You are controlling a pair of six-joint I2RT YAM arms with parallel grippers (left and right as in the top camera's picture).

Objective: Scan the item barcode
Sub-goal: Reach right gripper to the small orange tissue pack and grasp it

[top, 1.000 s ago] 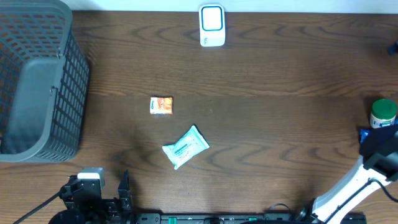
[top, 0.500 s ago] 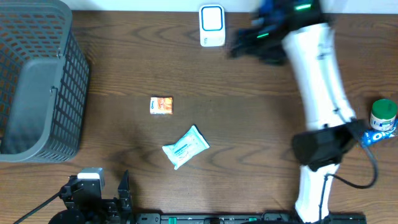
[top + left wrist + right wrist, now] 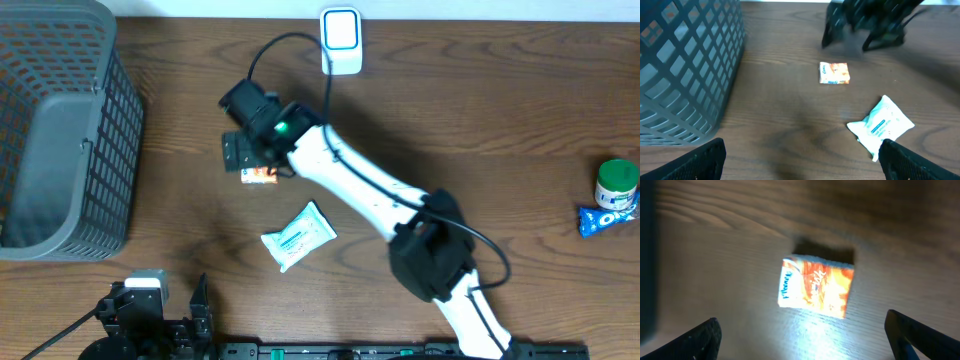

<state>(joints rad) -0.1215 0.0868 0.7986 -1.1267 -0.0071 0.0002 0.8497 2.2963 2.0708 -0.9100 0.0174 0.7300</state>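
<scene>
Orange packet [image 3: 816, 292] lies directly beneath the spread right claw [image 3: 244, 155]

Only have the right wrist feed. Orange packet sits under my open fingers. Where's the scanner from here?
Observer: The white scanner stands at the table's far edge, beyond the orange packet and somewhat to its right in the overhead view.
Operator: Anything else lying near the packet?
Observer: A white wipes pack lies apart from it, on the side toward the robot's base.
Operator: Left arm in my way?
Observer: No. The left gripper is open and empty at the table's near edge, well clear of the packet.
</scene>
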